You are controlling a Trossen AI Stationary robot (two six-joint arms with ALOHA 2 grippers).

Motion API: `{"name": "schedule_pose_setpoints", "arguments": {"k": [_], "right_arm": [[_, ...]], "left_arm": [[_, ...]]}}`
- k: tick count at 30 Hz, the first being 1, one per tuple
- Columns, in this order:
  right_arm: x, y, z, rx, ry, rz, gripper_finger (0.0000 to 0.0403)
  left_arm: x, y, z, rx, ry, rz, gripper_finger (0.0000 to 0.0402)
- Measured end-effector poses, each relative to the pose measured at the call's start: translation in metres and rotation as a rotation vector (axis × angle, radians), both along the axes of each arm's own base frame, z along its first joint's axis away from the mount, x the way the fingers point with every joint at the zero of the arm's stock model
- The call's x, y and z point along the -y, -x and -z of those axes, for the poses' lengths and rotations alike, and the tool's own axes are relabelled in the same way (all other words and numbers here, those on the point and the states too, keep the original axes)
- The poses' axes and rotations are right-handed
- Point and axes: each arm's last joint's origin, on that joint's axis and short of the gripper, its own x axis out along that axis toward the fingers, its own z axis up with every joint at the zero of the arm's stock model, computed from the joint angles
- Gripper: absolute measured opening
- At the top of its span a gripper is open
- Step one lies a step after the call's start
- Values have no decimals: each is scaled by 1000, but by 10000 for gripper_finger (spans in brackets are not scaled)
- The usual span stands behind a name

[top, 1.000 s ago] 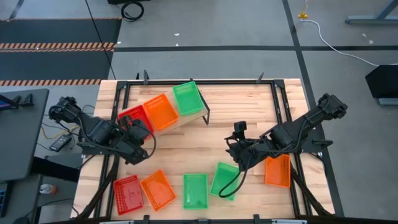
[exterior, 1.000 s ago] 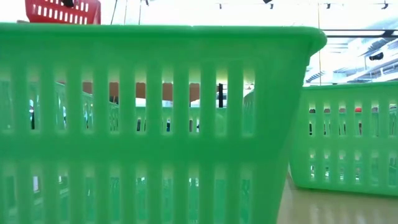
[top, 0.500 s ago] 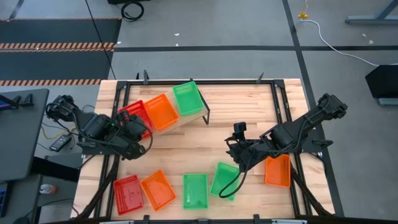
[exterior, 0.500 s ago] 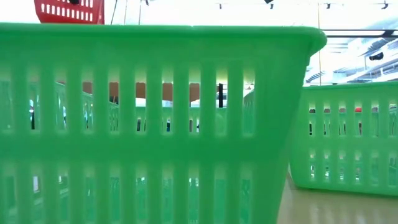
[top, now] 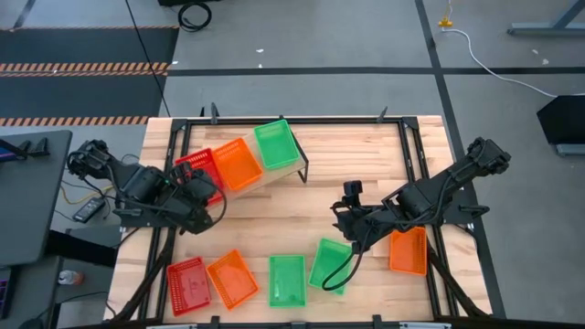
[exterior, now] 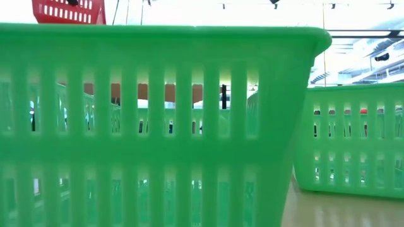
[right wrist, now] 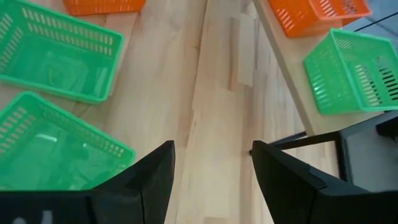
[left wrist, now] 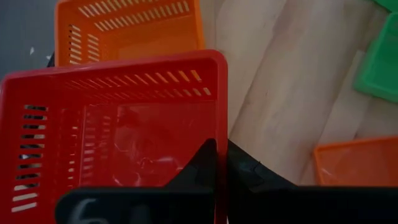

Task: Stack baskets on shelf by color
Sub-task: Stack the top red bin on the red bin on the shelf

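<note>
On the shelf (top: 274, 177) at the table's far left stand a green basket (top: 275, 144) and an orange basket (top: 239, 164). My left gripper (top: 197, 194) is shut on a red basket (top: 194, 168) at the shelf's left end, beside the orange one (left wrist: 127, 25). The low view shows this red basket (exterior: 68, 11) high up; whether it touches the shelf I cannot tell. My right gripper (right wrist: 214, 174) hangs open over bare wood at mid table, near two green baskets (right wrist: 59, 53) (right wrist: 56, 149). My left gripper pinches the red basket's side wall (left wrist: 219, 134) between its two fingers, one finger (left wrist: 202, 165) inside the basket and one outside. The fingers slant down at it from the table's near left side. The basket sits roughly level, its open side up.
Along the table's near edge lie a red basket (top: 187, 283), an orange one (top: 231, 277) and two green ones (top: 286, 280) (top: 329, 265). Another orange basket (top: 408, 249) lies under the right arm. The shelf's black legs (top: 303, 169) stand on the tabletop.
My left gripper has edged a little toward the table's far left with the red basket, which stays level and in the hold. My right gripper has kept open.
</note>
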Motion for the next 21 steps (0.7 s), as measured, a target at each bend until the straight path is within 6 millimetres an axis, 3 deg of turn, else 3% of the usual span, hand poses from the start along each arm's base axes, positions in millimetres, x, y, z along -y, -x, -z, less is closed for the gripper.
{"name": "schedule_pose_setpoints", "arguments": {"k": [5, 15, 21], "right_arm": [[0, 1, 1, -16, -43, 7, 220], [-1, 1, 1, -19, -51, 7, 220], [-1, 1, 1, -19, -52, 7, 220]], "left_arm": [[0, 0, 0, -13, 6, 18, 18], [0, 0, 0, -12, -5, 22, 113], [0, 0, 0, -12, -4, 22, 127]]}}
